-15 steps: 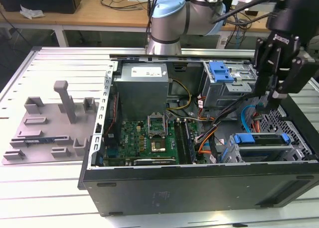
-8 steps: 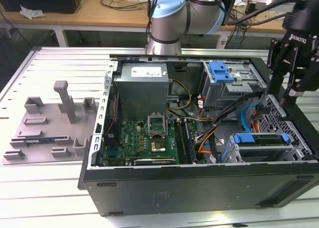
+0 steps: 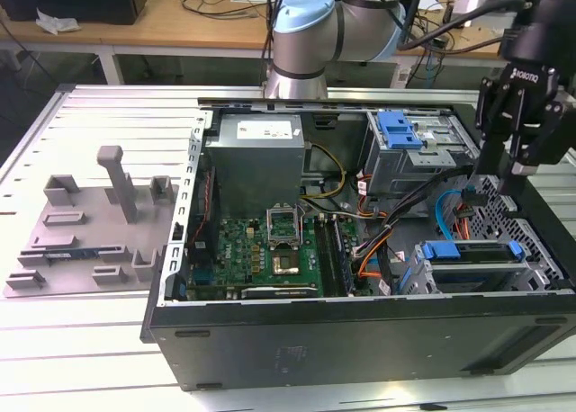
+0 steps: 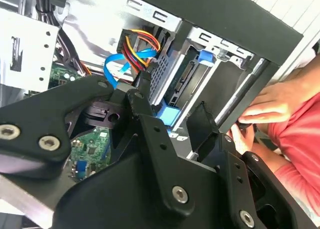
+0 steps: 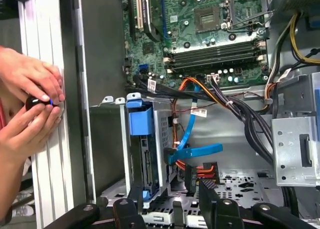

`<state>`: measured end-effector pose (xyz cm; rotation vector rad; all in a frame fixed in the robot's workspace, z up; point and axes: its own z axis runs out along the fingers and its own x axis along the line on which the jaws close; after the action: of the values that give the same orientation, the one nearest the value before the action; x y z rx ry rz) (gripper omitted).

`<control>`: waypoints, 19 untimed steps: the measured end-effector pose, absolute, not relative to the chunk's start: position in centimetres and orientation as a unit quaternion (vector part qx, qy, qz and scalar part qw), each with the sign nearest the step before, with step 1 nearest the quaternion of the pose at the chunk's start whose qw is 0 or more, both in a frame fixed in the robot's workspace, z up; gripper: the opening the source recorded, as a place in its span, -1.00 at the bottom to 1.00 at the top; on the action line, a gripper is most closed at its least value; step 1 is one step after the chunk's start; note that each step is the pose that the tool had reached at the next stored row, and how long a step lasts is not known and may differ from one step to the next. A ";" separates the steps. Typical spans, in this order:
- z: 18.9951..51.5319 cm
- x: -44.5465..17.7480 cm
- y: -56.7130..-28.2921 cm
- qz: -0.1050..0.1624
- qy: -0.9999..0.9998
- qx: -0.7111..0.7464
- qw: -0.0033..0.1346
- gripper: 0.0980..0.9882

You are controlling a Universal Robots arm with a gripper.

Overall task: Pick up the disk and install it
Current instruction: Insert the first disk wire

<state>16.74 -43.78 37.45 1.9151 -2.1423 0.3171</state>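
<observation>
- Gripper [image 3: 510, 171]: hangs over the open computer case [image 3: 360, 340] at the exterior view's right, above the drive cage [image 3: 468, 279]; holds nothing.
- Fingers [image 5: 206, 189]: stand spread in both wrist views, with nothing pinched between them.
- Disk [image 3: 472, 253]: sits inside the drive cage near the case's closest wall, framed by its blue bracket [image 3: 443, 250], below the gripper and apart from it; seems fully seated, though hard to confirm from this angle.
- First wrist view: shows the disk edge-on and upright in the cage, with a blue data cable [image 5: 192, 151] ending just beside it; plugged in or not, cannot tell.
- Both wrist views: add a person's hands [image 5: 30, 89] outside the case wall, closed on a small dark object [image 5: 34, 102]; second wrist view adds a red sleeve [image 4: 300, 149].
- Exterior view: adds the grey power supply [image 3: 256, 160], the green motherboard [image 3: 261, 246] and a grey fixture plate [image 3: 81, 241] lying on the table [image 3: 90, 358] to the exterior view's left of the case.
- Writing: white lettering on the gripper's black body and a white sticker on the power supply; not read off.
</observation>
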 end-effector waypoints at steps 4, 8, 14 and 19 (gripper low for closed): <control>37.0 16.7 -43.2 0.110 -0.738 0.654 0.126 0.05; 36.7 16.7 -41.7 0.117 -0.737 0.652 0.132 0.05; 36.1 16.7 -41.3 0.126 -0.736 0.651 0.139 -0.14; 35.7 16.7 -41.1 0.135 -0.735 0.649 0.143 -0.43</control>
<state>16.75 -41.13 35.66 1.8714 -2.1190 0.3905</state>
